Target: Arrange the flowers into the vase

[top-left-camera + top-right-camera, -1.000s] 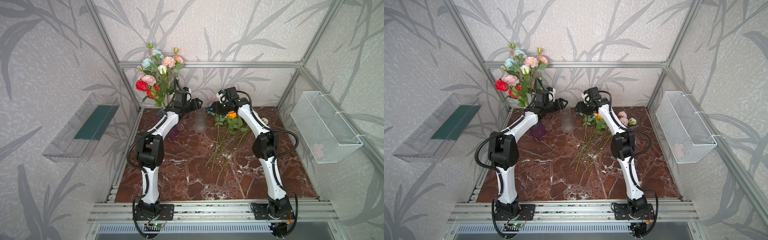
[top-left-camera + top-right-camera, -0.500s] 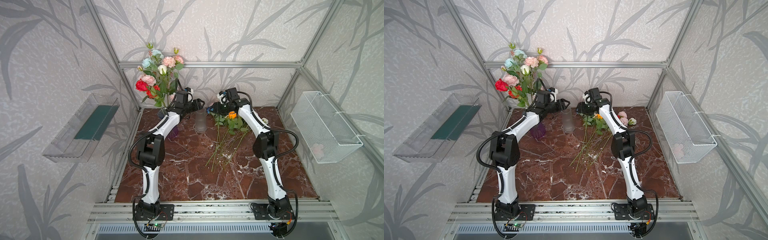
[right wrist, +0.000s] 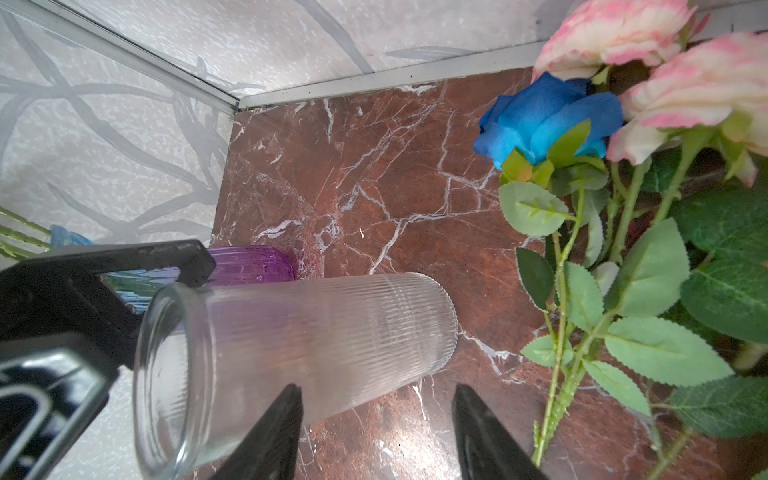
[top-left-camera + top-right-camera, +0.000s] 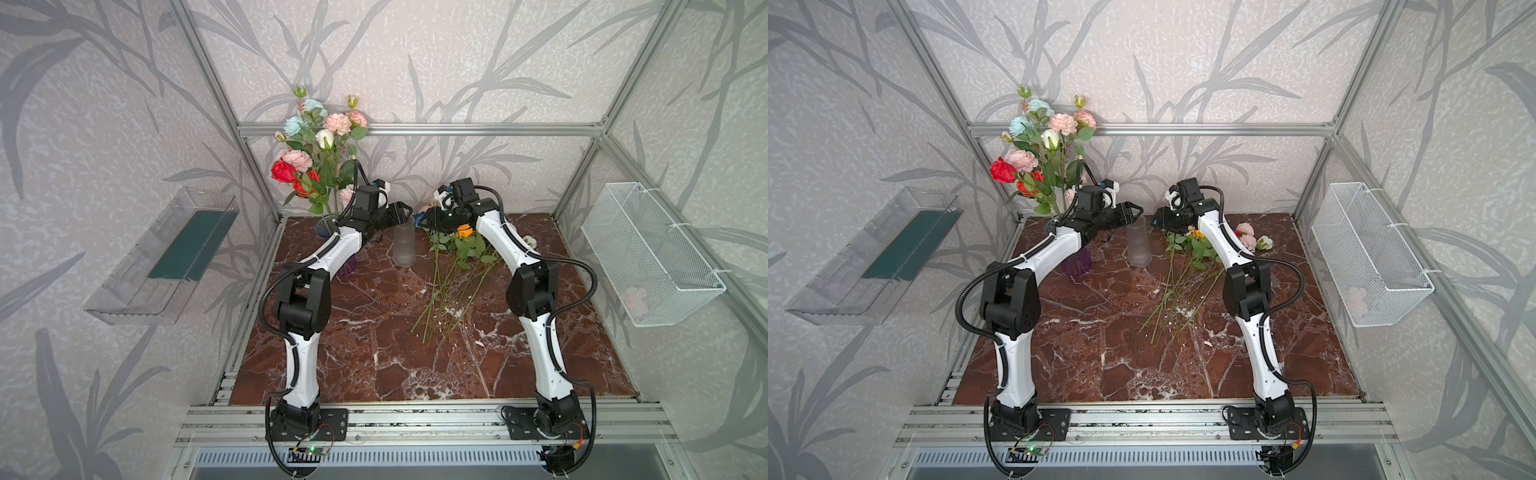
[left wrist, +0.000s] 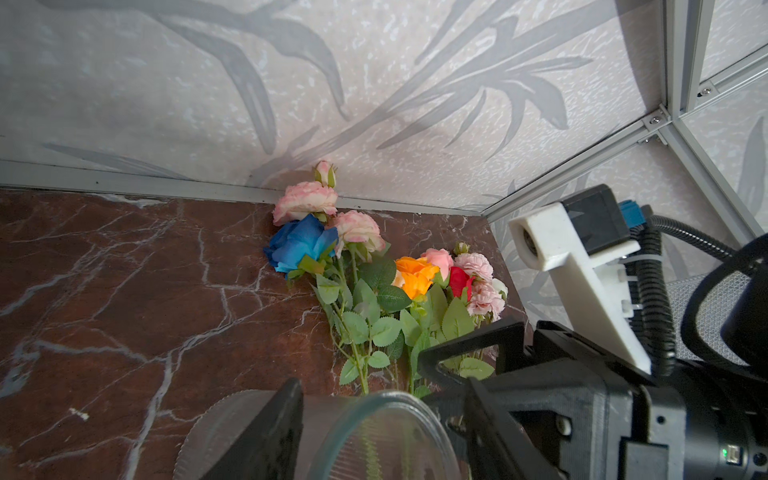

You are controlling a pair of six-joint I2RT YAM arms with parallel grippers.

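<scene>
Left of my left claw (image 5: 384, 382) the bouquet (image 4: 320, 158) stands upright, unmoved. That claw has slid right since a second ago and now straddles the mouth of the vase (image 4: 404, 249), half-wide (pinching or not, I cannot tell). My right claw (image 3: 375, 387) hangs half-wide, empty, barely shifted. Just right of it the loose flowers (image 4: 451, 266) lie flat, blooms towards the back wall, stems running towards my base.

Ribbed clear glass vase (image 3: 332, 332); glossy marble tabletop (image 3: 374, 187)
</scene>
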